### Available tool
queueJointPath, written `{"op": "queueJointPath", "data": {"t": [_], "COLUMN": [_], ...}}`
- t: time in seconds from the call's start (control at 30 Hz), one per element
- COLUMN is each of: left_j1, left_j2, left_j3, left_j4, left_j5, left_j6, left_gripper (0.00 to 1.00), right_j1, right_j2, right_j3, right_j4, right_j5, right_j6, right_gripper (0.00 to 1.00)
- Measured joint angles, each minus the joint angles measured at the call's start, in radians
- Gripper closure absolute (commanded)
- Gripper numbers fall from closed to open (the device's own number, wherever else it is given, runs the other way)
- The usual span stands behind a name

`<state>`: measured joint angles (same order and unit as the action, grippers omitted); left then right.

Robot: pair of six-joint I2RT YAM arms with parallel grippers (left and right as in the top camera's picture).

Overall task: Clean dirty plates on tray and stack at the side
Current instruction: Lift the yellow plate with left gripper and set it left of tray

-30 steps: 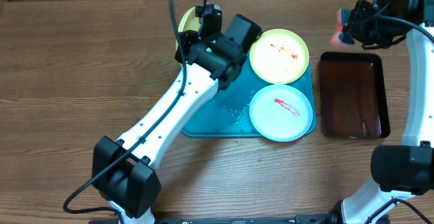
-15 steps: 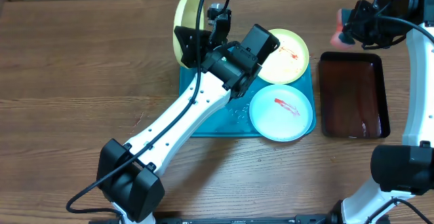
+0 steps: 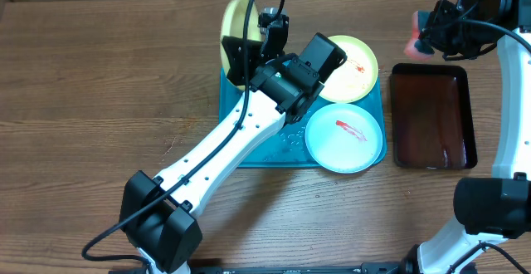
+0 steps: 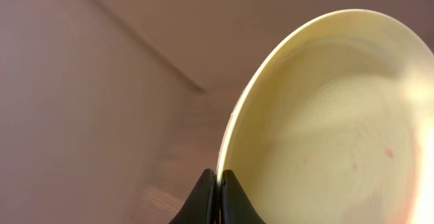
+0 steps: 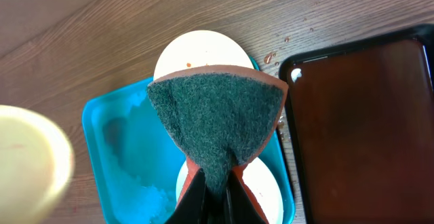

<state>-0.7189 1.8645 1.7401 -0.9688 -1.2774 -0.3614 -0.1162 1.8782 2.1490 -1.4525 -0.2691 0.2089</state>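
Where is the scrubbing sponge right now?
The sponge is pinched in the right gripper, held above the table at the overhead view's upper right, near the far corner of the dark red-brown tray.

two plates point(image 3: 344, 137) in tray point(image 3: 290, 149) (right half) | second tray point(image 3: 433, 116) right

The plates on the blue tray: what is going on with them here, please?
The left gripper grips one yellow-rimmed plate by its rim, tilted up over the tray's far left corner. The right gripper holds a green scouring sponge, raised near the dark tray. A yellow-green plate and a light blue plate lie on the tray, both smeared red.
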Motion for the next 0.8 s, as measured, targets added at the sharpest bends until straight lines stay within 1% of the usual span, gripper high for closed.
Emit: {"op": "queueJointPath", "data": {"t": [0.03, 0.1, 0.13, 0.17, 0.23, 0.37, 0.47, 0.6, 0.7, 0.8], "left_j1": [0.003, 0.019, 0.034, 0.045, 0.089, 0.2, 0.293, 0.447, 0.542, 0.617], "left_j2": [0.0, 0.0, 0.0, 0.0, 0.0, 0.0, 0.0, 0.0, 0.0, 0.0], "left_j3": [0.0, 0.0, 0.0, 0.0, 0.0, 0.0, 0.0, 0.0, 0.0, 0.0], "left_j4": [-0.007, -0.024, -0.034, -0.038, -0.047, -0.067, -0.079, -0.083, -0.094, -0.114], "left_j5": [0.05, 0.204, 0.304, 0.365, 0.518, 0.743, 0.887, 1.122, 1.242, 1.308], "left_j6": [-0.002, -0.004, -0.005, -0.005, -0.006, -0.006, -0.005, 0.004, 0.027, 0.059], "left_gripper": [0.96, 0.96, 0.96, 0.96, 0.96, 0.96, 0.96, 0.96, 0.96, 0.96], "right_j1": [0.0, 0.0, 0.0, 0.0, 0.0, 0.0, 0.0, 0.0, 0.0, 0.0], "right_j2": [0.0, 0.0, 0.0, 0.0, 0.0, 0.0, 0.0, 0.0, 0.0, 0.0], "right_j3": [0.0, 0.0, 0.0, 0.0, 0.0, 0.0, 0.0, 0.0, 0.0, 0.0], "right_j4": [0.0, 0.0, 0.0, 0.0, 0.0, 0.0, 0.0, 0.0, 0.0, 0.0], "right_j5": [0.0, 0.0, 0.001, 0.0, 0.0, 0.0, 0.0, 0.0, 0.0, 0.0], "right_j6": [0.0, 0.0, 0.0, 0.0, 0.0, 0.0, 0.0, 0.0, -0.001, 0.0], "right_gripper": [0.96, 0.96, 0.96, 0.96, 0.96, 0.96, 0.96, 0.96, 0.96, 0.96]}}
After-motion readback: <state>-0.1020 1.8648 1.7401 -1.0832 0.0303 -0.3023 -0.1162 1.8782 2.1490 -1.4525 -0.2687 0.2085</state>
